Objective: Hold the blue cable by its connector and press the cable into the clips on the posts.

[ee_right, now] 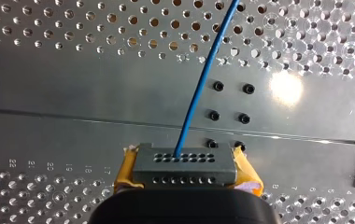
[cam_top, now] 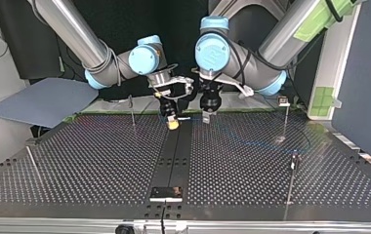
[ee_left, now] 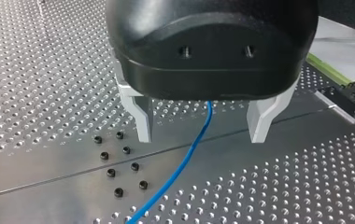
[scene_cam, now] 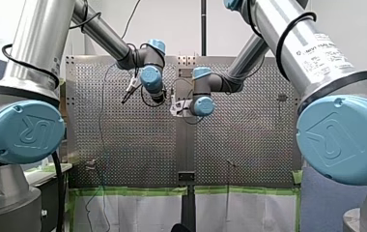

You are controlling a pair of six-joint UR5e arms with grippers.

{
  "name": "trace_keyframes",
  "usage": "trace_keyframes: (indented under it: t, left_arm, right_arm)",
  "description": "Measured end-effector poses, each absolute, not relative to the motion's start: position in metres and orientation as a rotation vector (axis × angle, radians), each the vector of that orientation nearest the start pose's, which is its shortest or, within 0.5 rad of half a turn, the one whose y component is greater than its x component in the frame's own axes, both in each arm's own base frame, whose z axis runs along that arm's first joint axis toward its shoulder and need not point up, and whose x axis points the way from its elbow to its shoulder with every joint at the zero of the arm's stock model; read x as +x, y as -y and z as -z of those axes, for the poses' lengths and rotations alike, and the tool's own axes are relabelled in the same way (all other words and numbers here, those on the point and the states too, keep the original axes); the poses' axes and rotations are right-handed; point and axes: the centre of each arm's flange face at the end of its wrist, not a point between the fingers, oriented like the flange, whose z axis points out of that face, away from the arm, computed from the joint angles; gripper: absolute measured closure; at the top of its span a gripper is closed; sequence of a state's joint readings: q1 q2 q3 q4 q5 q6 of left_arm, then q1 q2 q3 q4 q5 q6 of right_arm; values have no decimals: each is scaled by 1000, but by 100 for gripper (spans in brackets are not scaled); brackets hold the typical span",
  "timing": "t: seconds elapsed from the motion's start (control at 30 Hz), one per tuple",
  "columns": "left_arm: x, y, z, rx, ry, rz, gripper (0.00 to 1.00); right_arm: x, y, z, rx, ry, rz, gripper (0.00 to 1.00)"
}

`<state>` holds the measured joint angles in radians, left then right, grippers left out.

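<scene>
With your right gripper (ee_right: 186, 171) clamped on the connector (ee_right: 185, 158) and the cable (ee_right: 198, 93) trailing over the table (ee_right: 73, 93) between your left gripper's (ee_left: 199, 125) spread fingers (ee_left: 143, 116), I'd close the left only loosely, so the cable slides as you steer it squarely down into a post's (cam_top: 285, 122) clip (cam_top: 283, 101).

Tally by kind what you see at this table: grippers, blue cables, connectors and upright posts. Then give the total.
Grippers: 2, my left gripper and my right gripper
Blue cable: 1
Connector: 1
Posts: 4
Total: 8
</scene>
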<state>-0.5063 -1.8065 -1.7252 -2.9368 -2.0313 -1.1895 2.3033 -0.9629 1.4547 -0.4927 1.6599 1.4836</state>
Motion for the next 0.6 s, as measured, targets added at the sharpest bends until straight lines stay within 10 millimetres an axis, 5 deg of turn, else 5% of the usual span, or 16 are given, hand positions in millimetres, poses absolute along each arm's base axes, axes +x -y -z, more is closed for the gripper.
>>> trace_keyframes:
  t: [0.6]
  left_arm:
    - [422,332,-312,419,-1701,-335,0]
  right_arm:
    - [553,428,-226,1679,746,-1608,100]
